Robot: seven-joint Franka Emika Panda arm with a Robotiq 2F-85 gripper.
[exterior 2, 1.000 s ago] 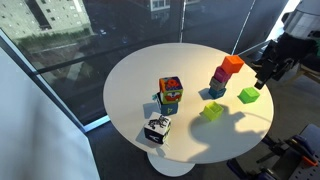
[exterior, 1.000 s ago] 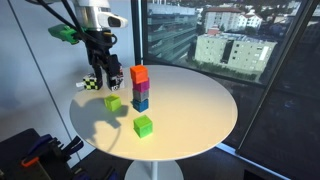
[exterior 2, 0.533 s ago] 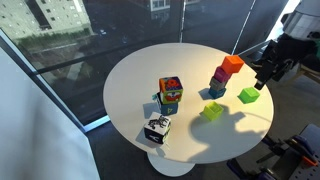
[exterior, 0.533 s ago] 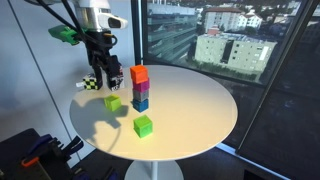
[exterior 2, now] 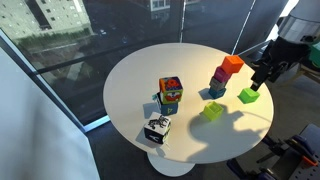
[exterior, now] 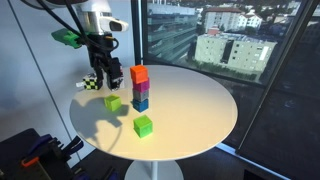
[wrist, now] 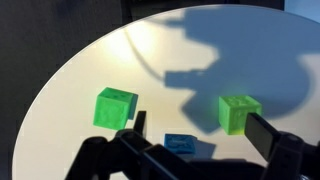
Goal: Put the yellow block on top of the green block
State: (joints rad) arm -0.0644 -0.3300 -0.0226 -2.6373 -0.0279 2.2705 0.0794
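The yellow block (exterior: 113,102) sits on the round white table (exterior: 190,110), close to the arm; it also shows in the other exterior view (exterior 2: 248,95) and in the wrist view (wrist: 240,113). The green block (exterior: 143,125) sits apart from it, nearer the table's edge, and shows too in an exterior view (exterior 2: 212,111) and the wrist view (wrist: 115,107). My gripper (exterior: 103,78) is open and empty. It hangs above the table beside the stack of orange, magenta and blue cubes (exterior: 140,88), above and near the yellow block. Its fingers (wrist: 200,132) are clear of the blue cube (wrist: 185,145).
A multicoloured cube (exterior 2: 170,93) and a black-and-white patterned cube (exterior 2: 157,128) stand on the far side of the table from the arm. A large window (exterior: 230,40) runs along the table. The table's rim (exterior 2: 130,140) is near the patterned cube.
The arm has shifted very slightly. The blocks have not moved and the gripper stays open.
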